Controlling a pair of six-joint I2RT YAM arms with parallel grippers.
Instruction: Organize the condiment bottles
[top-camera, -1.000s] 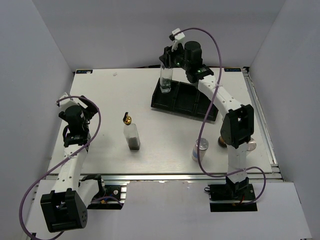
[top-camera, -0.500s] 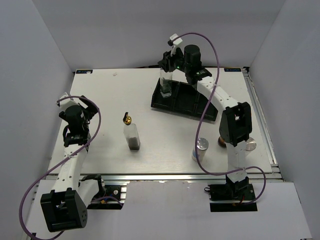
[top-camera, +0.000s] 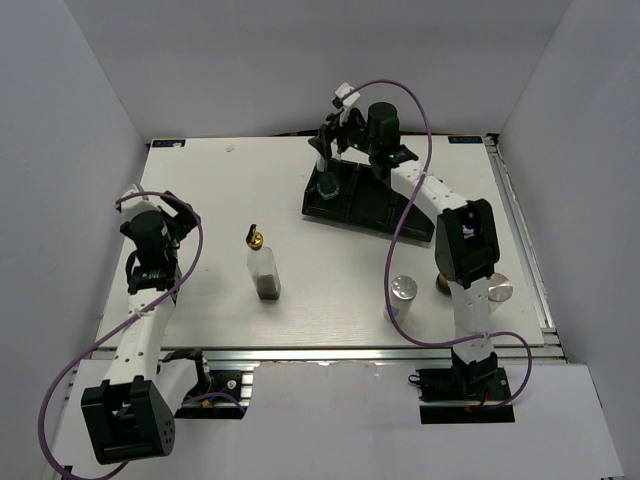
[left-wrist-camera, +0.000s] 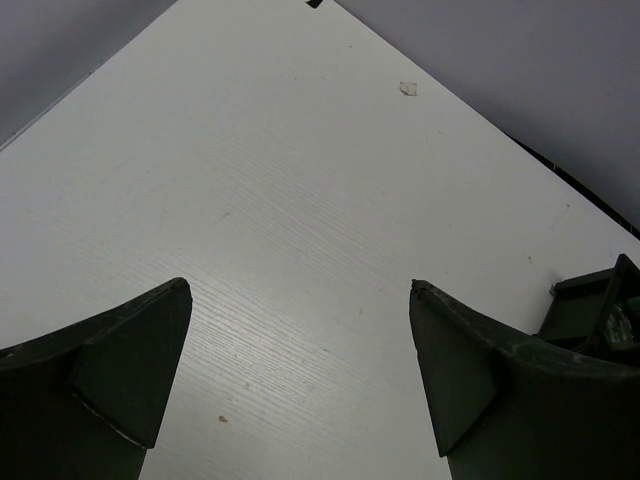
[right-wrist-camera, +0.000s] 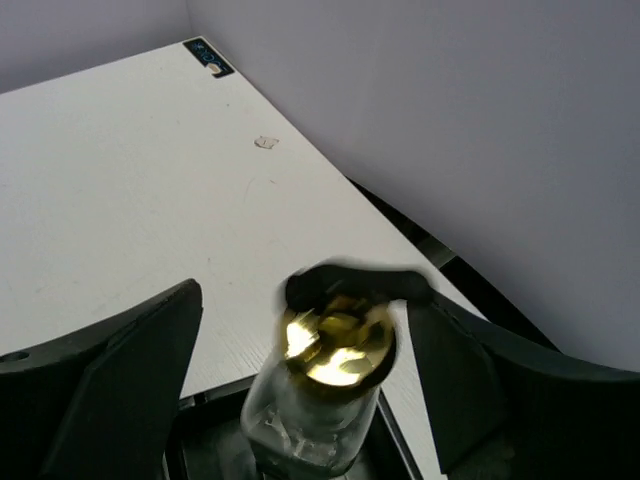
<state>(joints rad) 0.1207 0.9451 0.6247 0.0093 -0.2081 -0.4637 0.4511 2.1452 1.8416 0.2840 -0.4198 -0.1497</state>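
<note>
A clear glass bottle with a gold spout (right-wrist-camera: 335, 352) stands upright in the left compartment of the black tray (top-camera: 372, 208). My right gripper (right-wrist-camera: 305, 300) is open around the bottle's top, a finger apart from it on each side. In the top view this bottle (top-camera: 328, 178) sits under the right gripper (top-camera: 331, 148). A second gold-spouted bottle (top-camera: 262, 264) stands mid-table. Two silver-capped shakers (top-camera: 402, 291) (top-camera: 497, 290) stand by the right arm, with a brownish lid (top-camera: 440, 285) half hidden between them. My left gripper (left-wrist-camera: 298, 287) hangs open over bare table at the left (top-camera: 158, 202).
The tray's other two compartments hold nothing. Its corner (left-wrist-camera: 598, 312) shows at the right edge of the left wrist view. Grey walls close in the table at the back and both sides. The right arm's purple cable (top-camera: 405, 250) loops over the tray.
The right gripper lowered the bottle into the tray's left compartment, then opened and let it go. The left arm has not moved.
</note>
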